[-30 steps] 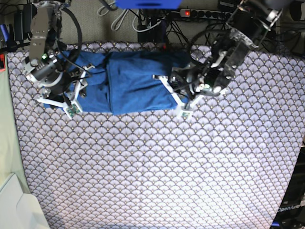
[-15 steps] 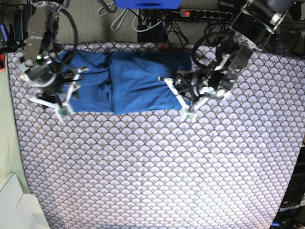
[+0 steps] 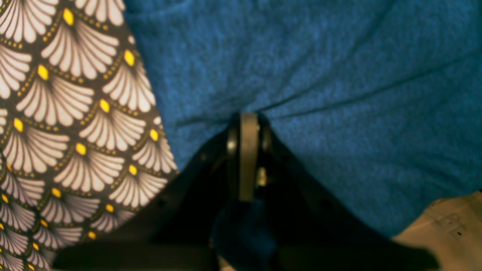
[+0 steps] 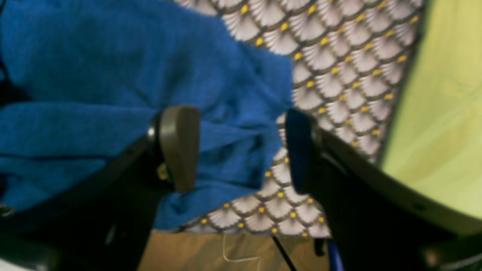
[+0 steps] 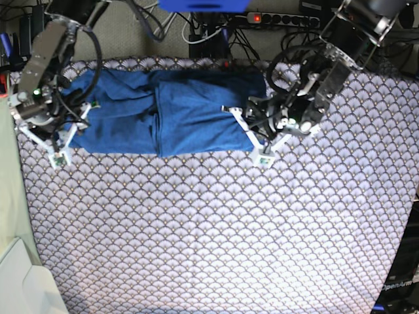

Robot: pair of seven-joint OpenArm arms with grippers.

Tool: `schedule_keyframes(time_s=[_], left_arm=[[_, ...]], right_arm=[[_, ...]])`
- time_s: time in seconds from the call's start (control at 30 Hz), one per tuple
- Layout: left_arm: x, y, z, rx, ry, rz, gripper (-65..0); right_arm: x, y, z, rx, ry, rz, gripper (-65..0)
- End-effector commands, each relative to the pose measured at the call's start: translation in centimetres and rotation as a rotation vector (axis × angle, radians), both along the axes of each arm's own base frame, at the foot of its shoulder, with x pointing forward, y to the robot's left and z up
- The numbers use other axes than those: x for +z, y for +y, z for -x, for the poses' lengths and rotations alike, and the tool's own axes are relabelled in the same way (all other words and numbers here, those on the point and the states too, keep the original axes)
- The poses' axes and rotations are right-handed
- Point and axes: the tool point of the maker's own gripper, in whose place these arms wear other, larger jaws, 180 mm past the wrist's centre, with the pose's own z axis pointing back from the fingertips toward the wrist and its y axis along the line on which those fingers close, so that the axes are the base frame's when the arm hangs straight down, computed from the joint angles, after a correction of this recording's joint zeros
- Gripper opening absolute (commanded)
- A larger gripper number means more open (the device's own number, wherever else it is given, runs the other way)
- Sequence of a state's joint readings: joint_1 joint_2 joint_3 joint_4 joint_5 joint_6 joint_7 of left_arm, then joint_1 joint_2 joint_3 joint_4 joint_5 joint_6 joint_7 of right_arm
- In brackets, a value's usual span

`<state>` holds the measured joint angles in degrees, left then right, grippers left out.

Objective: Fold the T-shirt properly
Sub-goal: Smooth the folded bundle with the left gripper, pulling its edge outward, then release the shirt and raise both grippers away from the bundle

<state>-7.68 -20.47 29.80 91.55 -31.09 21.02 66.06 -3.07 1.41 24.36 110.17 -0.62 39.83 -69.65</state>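
The blue T-shirt lies stretched in a long band across the far part of the patterned cloth. My left gripper sits at the shirt's right edge. In the left wrist view its pads are shut together on the T-shirt, with creases running out from the tip. My right gripper is at the shirt's left end. In the right wrist view this gripper stands open, and the loose corner of the T-shirt lies between its fingers without being pinched.
The scallop-patterned cloth covers the table. A pale green surface borders it on the left, with a white object at the lower left. A power strip and cables run along the back edge.
My right gripper has moved left, empty, and its jaws have opened wider. My left gripper has shifted slightly right and stayed shut.
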Motion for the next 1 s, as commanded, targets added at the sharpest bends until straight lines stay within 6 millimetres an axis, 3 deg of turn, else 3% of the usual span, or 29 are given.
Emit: schedule_keyframes(time_s=[0.0, 0.23, 0.43, 0.6, 0.73, 0.97], left_arm=[[0.4, 1.4, -0.9, 0.021, -0.026, -0.048, -65.0], [2.7, -0.2, -1.5, -0.010, -0.094, 0.001, -65.0], [4.1, -1.1, -1.7, -0.027, -0.132, 0.029, -65.0], [5.5, -1.8, -1.9, -0.042, -0.171, 0.055, -65.0], [6.8, -1.1, -2.8, 0.005, -0.206, 0.079, -65.0], [8.1, 0.6, -3.1, 0.058, -0.196, 0.084, -65.0]], right_arm=[[1.0, -0.1, -0.8, 0.007, -0.041, 0.004, -26.1], [1.2, -1.4, -1.1, -0.044, -0.054, -0.003, -24.8], [-2.9, -4.2, -0.2, -0.141, 0.062, -0.072, -24.8], [-4.4, -4.2, 0.2, -0.147, 0.100, -0.101, -24.9], [-4.3, -4.1, -0.2, -0.140, 0.071, -0.108, -24.8], [-6.6, -4.3, 0.7, -0.148, 0.142, -0.141, -24.9]])
